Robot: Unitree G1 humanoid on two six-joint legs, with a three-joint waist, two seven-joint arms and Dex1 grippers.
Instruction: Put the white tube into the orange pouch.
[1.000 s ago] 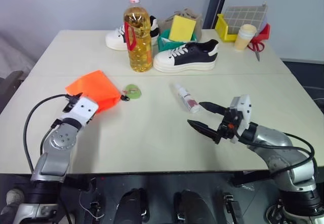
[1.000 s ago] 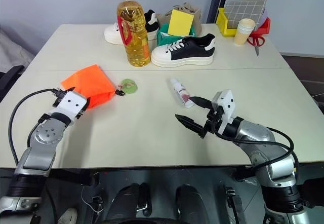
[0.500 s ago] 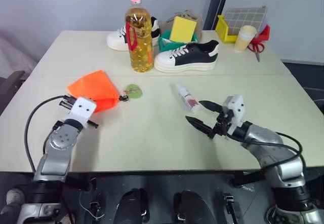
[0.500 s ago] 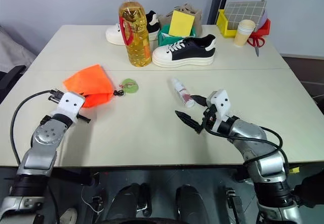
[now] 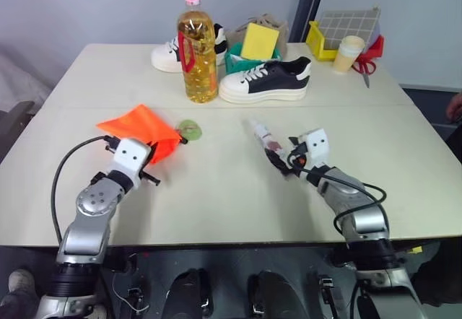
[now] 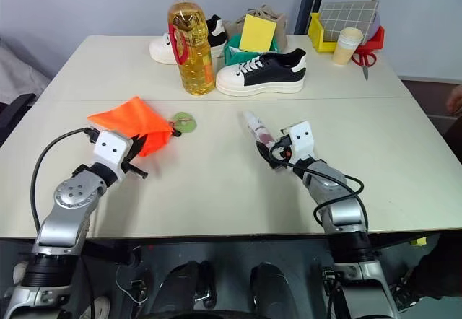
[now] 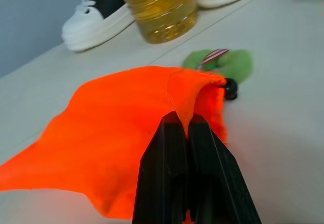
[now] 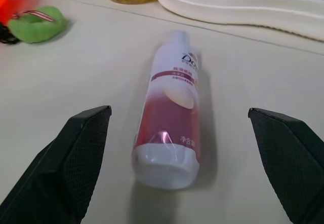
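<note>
Pale and broad, the tabletop is filling most of the head views, with an oil bottle, two sneakers and a yellow sponge crowding the upper middle of the frame.

At centre right, the white tube is lying flat on the tabletop, its long axis running from upper left toward lower right, base end pointing at the right tool. That tool is sitting just below and right of the tube with its two black fingers spread wide; in the right wrist view they are flanking the tube's near end without touching it. The tube is therefore lying almost straight ahead of the spread tool, lengthwise rather than crosswise, so a closing grip would probably be catching the base end first. The right arm is clearly the nearer one.

At centre left, the orange pouch is resting on the tabletop, and the left tool is pinched shut on a fold of the fabric near the pouch mouth. A green tag is lying just right of the pouch.

Whether the pouch mouth is open is hard to make out, and the right fingertips are partly hidden behind the wrist in the head views.
</note>
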